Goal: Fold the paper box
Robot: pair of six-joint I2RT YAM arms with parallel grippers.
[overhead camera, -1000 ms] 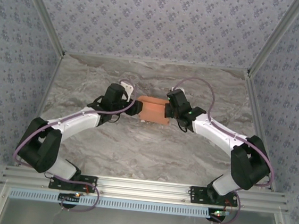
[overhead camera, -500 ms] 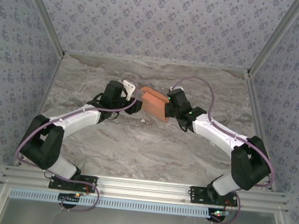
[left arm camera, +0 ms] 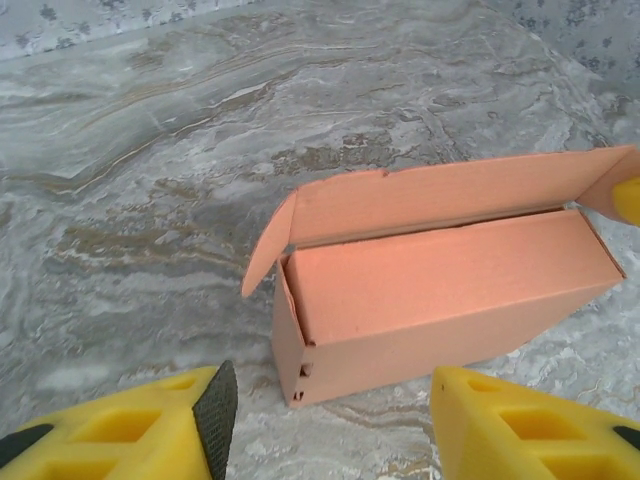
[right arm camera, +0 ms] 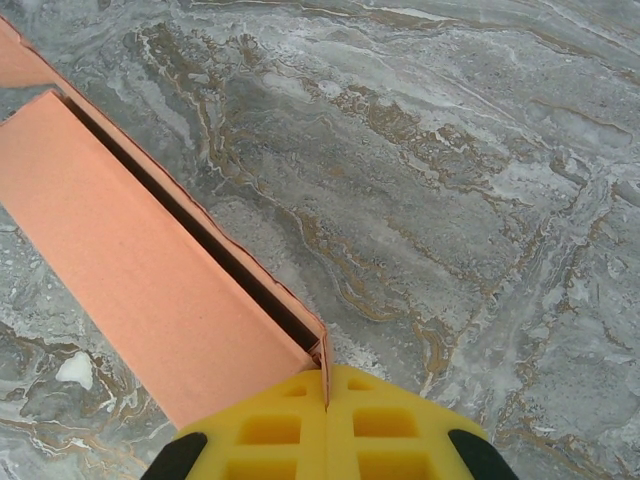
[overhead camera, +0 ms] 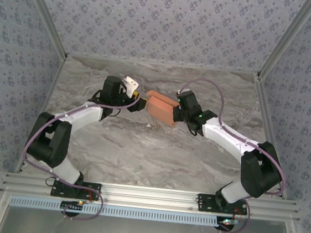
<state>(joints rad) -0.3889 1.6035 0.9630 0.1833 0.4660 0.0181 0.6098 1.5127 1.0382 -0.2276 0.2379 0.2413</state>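
Salmon-orange paper box [overhead camera: 160, 109] held above the grey marble table [overhead camera: 141, 148], its long lid flap raised. The right pincer [right arm camera: 326, 395] pinches the box's end edge; the left pincer [left arm camera: 325, 415] gapes empty, near its other end

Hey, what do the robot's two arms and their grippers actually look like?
Both the left arm and right arm have white links between chunky black joints, with a lilac cable looped along each. The left gripper and right gripper have blocky yellow fingers moulded with square recesses; a black pad lines one left finger.
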